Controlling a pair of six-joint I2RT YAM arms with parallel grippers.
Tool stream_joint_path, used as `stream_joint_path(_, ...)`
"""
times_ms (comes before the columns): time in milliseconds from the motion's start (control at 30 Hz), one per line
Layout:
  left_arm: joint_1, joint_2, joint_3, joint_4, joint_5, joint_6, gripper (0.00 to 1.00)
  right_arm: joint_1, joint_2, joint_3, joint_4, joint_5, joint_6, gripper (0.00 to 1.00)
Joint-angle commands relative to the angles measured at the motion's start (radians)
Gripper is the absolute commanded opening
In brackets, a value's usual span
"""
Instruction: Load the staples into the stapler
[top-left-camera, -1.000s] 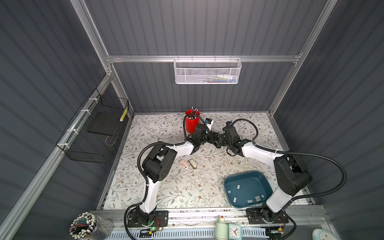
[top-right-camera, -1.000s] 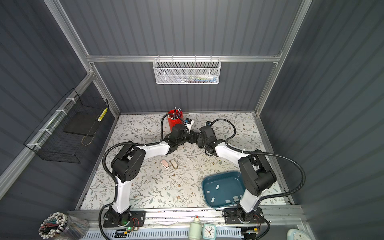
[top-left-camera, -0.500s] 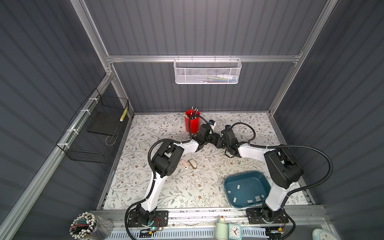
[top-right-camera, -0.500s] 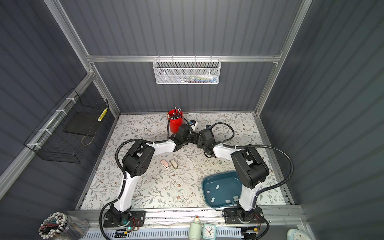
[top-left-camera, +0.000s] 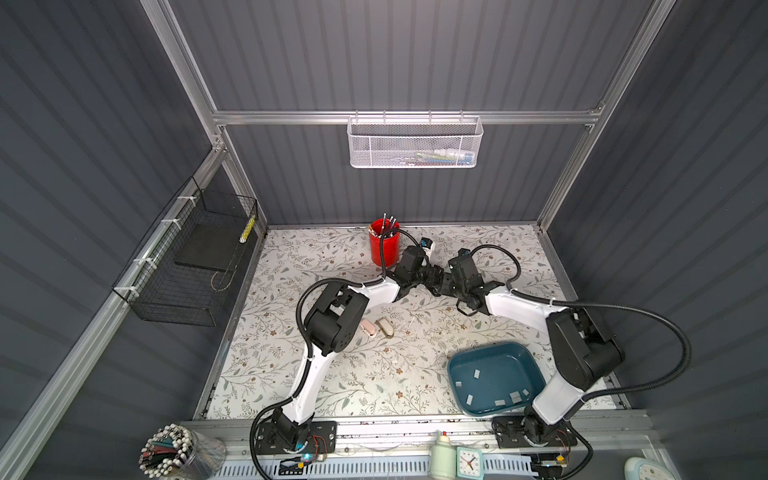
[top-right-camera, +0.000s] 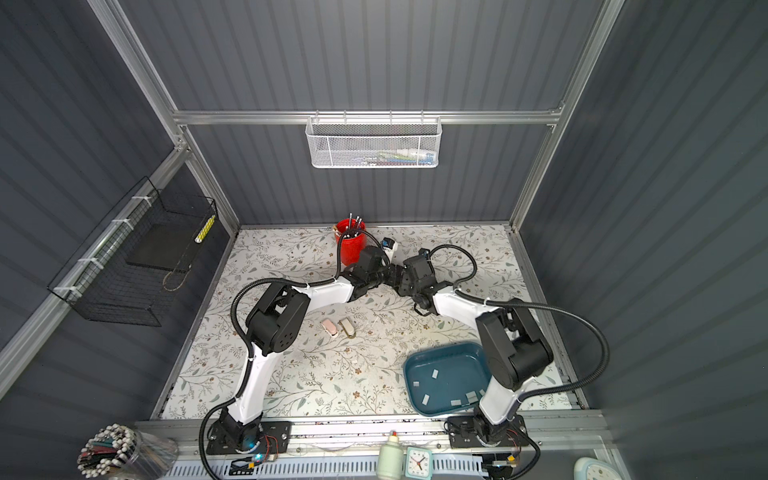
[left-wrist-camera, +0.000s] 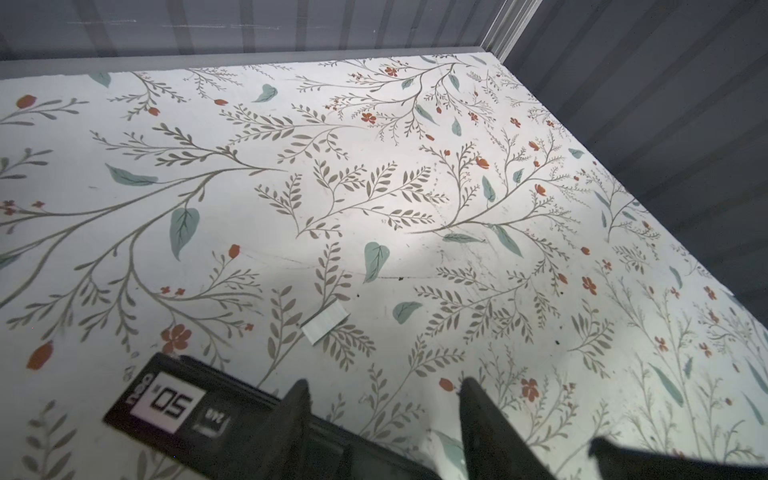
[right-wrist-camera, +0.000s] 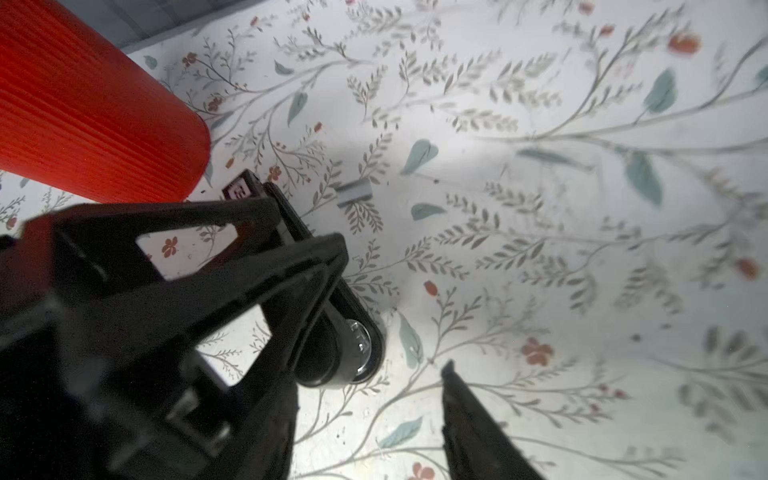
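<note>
At the back of the flowered table (top-left-camera: 340, 374), close to the red cup (top-left-camera: 384, 249), the left gripper (left-wrist-camera: 383, 386) and the right gripper (top-left-camera: 448, 286) meet tip to tip in both top views, and the arms hide what lies under them there. In the left wrist view the left gripper's fingers (left-wrist-camera: 297, 409) stand apart, with bare table between their tips. A black stapler (left-wrist-camera: 166, 401) lies flat on the table and runs under one of those fingers; its labelled end points away from the gripper. A single strip of staples (left-wrist-camera: 325, 323) lies flat on the table near that end, touching neither the stapler nor the fingers.

The right wrist view is partly blurred. It shows the same strip (right-wrist-camera: 354, 192) on the table between the cup's side and the open floor, just past the stapler's labelled end. One finger (right-wrist-camera: 469, 424) of the right gripper shows clearly, with a wide stretch of table beside it; the other merges with the dark frame of the left gripper. The jaws are spread and carry nothing.

The rest of the staples (top-left-camera: 515, 397), several pale strips, lie scattered in the blue tray (top-left-camera: 490, 348) at the front right, beside the right arm's base, well apart from the stapler. A small pink thing (top-left-camera: 368, 328) and a tan one (top-left-camera: 384, 327) lie side by side near the left arm's elbow
</note>
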Motion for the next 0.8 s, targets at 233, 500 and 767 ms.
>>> stream_joint_path(233,0.002,-0.25,0.076,-0.094,0.105,0.077,0.89,-0.218,-0.204,0.054,-0.132,0.134,-0.012,0.99)
stream_joint_path(500,0.169,-0.476,-0.081,0.06,-0.122,0.254,1.0,-0.353,-0.303,-0.217,0.218,0.367,-0.306,0.99)
stream_joint_path(767,0.295,-0.652,-0.421,-0.194,-0.59,0.235,1.0,-0.383,-0.333,-0.578,0.572,0.263,-0.385,0.99)
